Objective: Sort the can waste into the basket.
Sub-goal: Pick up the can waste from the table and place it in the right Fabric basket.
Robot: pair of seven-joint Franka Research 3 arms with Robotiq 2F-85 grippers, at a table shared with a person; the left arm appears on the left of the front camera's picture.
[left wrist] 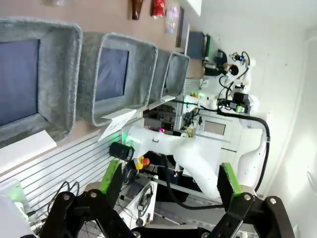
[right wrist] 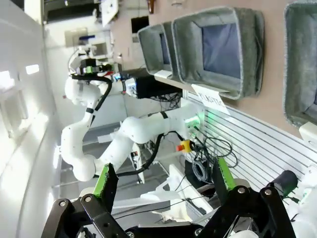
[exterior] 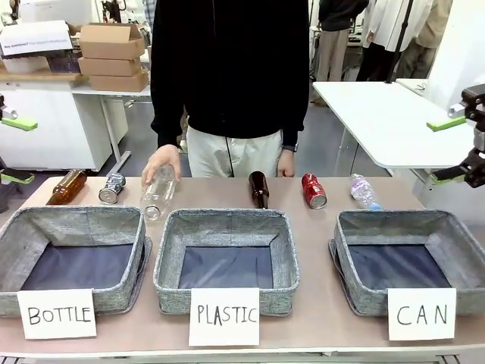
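The red can [exterior: 314,190] lies on its side at the table's far edge, right of centre, and shows again as the red can [left wrist: 158,7] at the top of the left wrist view. The silver-grey can [exterior: 112,188] lies at the far left. The grey basket [exterior: 362,292] with the "CAN" sign [exterior: 421,313] stands at the front right and holds nothing; its rim [left wrist: 177,55] is about level with the other two. My left gripper [exterior: 26,150] [left wrist: 169,178] hangs open off the table's left side. My right gripper [exterior: 433,152] [right wrist: 163,177] hangs open off the right side.
The "BOTTLE" basket [exterior: 76,220] and the "PLASTIC" basket [exterior: 227,220] stand to the left. Two brown bottles [exterior: 67,186] [exterior: 259,189] and a clear bottle [exterior: 364,191] lie along the far edge. A person's hand [exterior: 161,161] rests on another clear bottle [exterior: 158,199].
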